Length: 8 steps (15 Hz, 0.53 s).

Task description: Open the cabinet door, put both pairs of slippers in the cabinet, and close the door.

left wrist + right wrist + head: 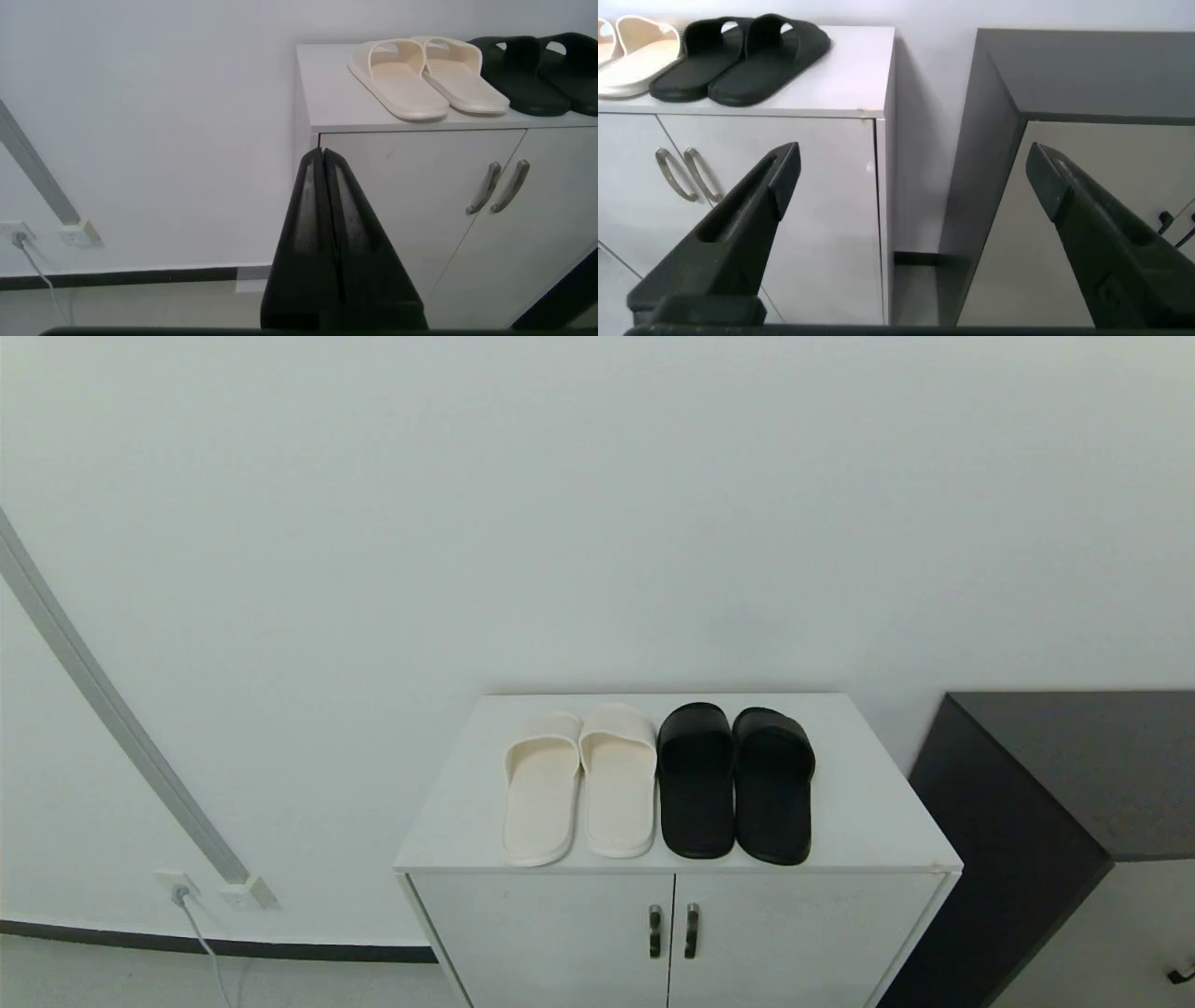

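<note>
A white cabinet (560, 933) stands against the wall with both doors shut and two metal handles (672, 930) at the middle. On its top lie a cream pair of slippers (579, 784) on the left and a black pair of slippers (735, 780) on the right, side by side. My left gripper (323, 159) is shut, held off the cabinet's left front corner, below the top. My right gripper (910, 163) is open, held off the cabinet's right side, with nothing between its fingers. The cream slippers (425, 75) and black slippers (738, 56) also appear in the wrist views.
A dark grey cabinet (1036, 821) stands just right of the white one, with a narrow gap (915, 215) between them. A wall socket with a cable (179, 892) and a slanted wall conduit (103, 700) are at the left. Floor lies open at the lower left.
</note>
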### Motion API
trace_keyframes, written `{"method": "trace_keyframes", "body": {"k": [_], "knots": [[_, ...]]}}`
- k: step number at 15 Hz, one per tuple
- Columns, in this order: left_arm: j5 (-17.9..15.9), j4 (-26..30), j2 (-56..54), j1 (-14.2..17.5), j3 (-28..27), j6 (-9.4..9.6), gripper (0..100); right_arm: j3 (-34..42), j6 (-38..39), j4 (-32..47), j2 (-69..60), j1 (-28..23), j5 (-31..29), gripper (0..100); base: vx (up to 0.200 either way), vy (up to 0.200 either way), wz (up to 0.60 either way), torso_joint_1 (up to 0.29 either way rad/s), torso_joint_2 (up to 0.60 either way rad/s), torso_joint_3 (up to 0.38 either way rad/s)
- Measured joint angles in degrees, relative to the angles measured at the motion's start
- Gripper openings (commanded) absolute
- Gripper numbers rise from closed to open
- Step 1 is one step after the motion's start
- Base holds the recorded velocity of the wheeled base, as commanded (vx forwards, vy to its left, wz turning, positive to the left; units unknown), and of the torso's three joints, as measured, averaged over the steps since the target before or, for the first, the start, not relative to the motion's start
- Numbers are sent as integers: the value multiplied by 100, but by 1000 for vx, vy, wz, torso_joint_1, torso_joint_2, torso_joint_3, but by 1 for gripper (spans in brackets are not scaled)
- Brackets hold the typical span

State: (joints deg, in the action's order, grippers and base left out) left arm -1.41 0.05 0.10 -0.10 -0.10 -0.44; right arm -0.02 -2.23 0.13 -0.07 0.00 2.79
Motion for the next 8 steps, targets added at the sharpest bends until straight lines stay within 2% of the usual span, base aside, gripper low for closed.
{"method": "trace_keyframes", "body": {"k": [4,8], "knots": [[0,0,0,0,0,1,0,-113,126,-93,7,2,-12,100,0,0,0,0,0,0],[0,2,0,0,0,1,0,-1246,602,84,895,168,144,100,0,0,0,0,0,0]]}}
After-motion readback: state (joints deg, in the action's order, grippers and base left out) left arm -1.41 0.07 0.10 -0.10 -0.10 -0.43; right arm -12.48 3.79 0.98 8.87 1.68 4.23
